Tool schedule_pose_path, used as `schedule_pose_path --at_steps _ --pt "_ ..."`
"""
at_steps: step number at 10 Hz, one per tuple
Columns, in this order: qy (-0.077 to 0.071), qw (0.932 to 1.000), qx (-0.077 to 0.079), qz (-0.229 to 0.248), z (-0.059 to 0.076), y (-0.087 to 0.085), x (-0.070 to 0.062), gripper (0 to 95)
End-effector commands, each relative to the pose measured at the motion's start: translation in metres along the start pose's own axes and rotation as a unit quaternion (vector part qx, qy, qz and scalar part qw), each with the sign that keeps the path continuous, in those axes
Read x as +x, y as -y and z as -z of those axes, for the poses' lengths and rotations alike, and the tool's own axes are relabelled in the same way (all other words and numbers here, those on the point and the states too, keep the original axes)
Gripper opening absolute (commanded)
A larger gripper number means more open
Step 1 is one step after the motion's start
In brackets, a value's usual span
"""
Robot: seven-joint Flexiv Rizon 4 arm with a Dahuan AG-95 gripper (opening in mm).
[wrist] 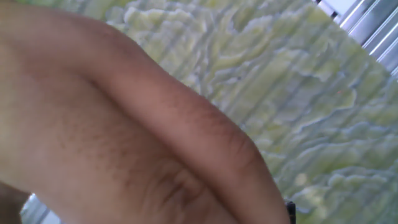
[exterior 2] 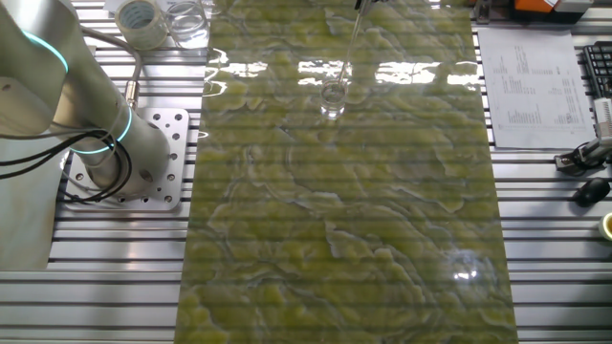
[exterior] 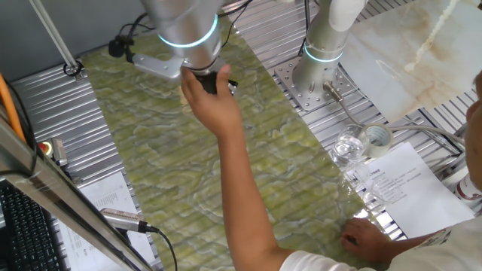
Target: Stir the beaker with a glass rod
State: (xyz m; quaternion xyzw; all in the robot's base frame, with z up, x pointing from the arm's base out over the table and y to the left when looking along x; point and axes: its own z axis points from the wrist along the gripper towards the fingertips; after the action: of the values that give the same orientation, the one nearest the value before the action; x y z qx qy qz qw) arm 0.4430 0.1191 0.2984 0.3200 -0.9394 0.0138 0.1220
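1. Sitting on the green marbled mat (exterior 2: 344, 220) near its far edge in the other fixed view, the beaker (exterior 2: 332, 99) has open mat all around it.
2. The glass rod (exterior 2: 350, 43) slants down into the beaker from the top edge of that view; what holds its upper end is out of frame.
3. In one fixed view a person's hand (exterior: 207, 94) reaches up and covers the gripper (exterior: 211, 79), so I cannot tell how the jaws stand.
4. The hand view is filled by that hand (wrist: 124, 130), with mat beyond it.
5. Only one fixed view shows the person; beaker and rod are not discernible there.
6. A tape roll (exterior 2: 140, 21) and a larger glass vessel (exterior 2: 187, 19) stand side by side on the table (exterior 2: 115, 277), off the mat's edge.
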Motion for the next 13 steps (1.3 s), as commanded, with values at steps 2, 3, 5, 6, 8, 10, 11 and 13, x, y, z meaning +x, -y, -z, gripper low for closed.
schedule_pose_path --at_steps 2,3,5,6,8,10,11,13 --pt "0.051 0.9981 -0.033 0.009 0.0004 0.0005 0.0004 0.0" --pt "0.051 0.9982 -0.030 0.011 0.0003 0.0003 0.0003 0.0" --pt "0.049 0.9985 -0.022 0.012 -0.0004 -0.0006 -0.0006 0.0" --pt "0.049 0.9985 -0.022 0.011 -0.0008 -0.0012 -0.0012 0.0" --pt "0.049 0.9985 -0.023 0.011 -0.0004 -0.0016 -0.0008 0.0" --pt "0.050 0.9984 -0.022 0.010 0.0021 -0.0027 0.0012 0.0" --pt "0.051 0.9984 -0.022 0.011 0.0030 -0.0028 0.0021 0.0" --pt "0.051 0.9984 -0.023 0.011 0.0032 -0.0028 0.0024 0.0"
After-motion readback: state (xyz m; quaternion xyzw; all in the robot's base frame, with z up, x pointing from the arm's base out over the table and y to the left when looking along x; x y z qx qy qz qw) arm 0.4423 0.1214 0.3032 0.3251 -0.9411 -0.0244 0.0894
